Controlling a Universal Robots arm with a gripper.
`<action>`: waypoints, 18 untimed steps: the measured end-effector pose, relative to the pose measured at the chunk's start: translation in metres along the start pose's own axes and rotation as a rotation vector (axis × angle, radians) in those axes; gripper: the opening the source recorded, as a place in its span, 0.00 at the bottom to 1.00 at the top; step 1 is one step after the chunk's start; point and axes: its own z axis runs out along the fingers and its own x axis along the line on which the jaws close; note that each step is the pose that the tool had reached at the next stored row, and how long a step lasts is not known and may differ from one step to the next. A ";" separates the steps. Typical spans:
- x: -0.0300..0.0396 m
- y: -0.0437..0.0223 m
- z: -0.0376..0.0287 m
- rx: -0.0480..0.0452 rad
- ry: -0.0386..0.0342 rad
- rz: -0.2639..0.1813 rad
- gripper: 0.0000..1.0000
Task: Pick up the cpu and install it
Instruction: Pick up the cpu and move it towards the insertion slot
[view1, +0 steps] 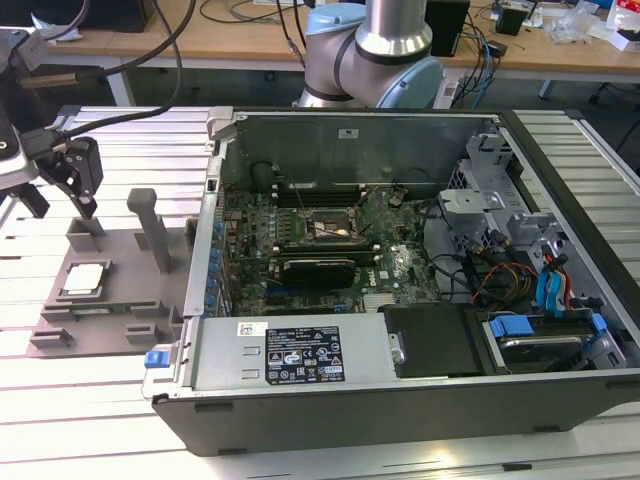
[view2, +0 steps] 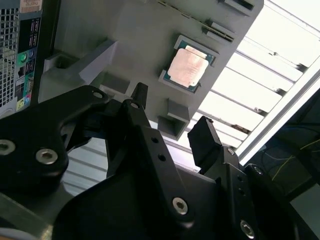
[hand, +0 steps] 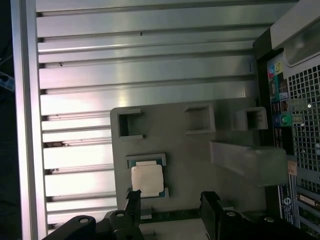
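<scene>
The cpu is a small square chip with a pale metal top. It lies flat in a recess of the grey fixture, at the exterior view's left beside the open computer case. My gripper hangs above the fixture's far end, open with nothing between its fingers. In the second wrist view the cpu lies beyond the open gripper, apart from both black fingers. In the first wrist view the cpu sits close to one fingertip, off to the side of the gripper.
The open computer case holds the motherboard with its socket at the centre. A tall grey post and raised blocks stand on the fixture near the gripper. A thin green card edge lies beside the cpu. The slatted metal table runs underneath.
</scene>
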 end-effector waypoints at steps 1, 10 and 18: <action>0.0000 0.0000 0.0005 0.0000 0.0000 0.000 0.60; 0.0038 -0.0033 0.0041 0.0128 -0.0010 0.000 0.60; 0.0045 -0.0043 0.0161 0.0130 -0.0009 0.000 0.60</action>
